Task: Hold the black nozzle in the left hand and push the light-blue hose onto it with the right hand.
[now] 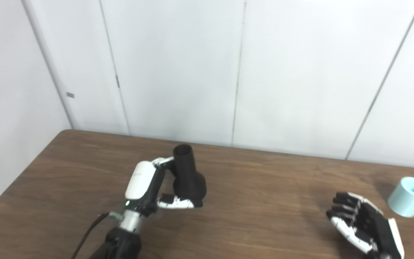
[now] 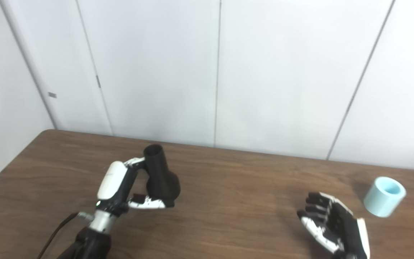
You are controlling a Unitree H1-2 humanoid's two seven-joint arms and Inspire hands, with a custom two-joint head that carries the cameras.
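Note:
A black nozzle (image 1: 187,172), a narrow tube widening into a rounded base, stands nearly upright at the table's middle left. My left hand (image 1: 148,187) is shut on it, thumb under the base and fingers behind the tube. The light-blue hose (image 1: 410,196) is a short, wide cylinder lying tilted on the table at the far right, its open end facing up. My right hand (image 1: 365,225) hovers low over the table to the left of the hose and nearer to me, partly closed, fingers curled together, touching nothing.
The brown wooden table (image 1: 264,187) runs back to white wall panels (image 1: 178,72). Its left edge (image 1: 20,172) slants toward the near left corner. A black cable (image 1: 88,233) trails from my left wrist.

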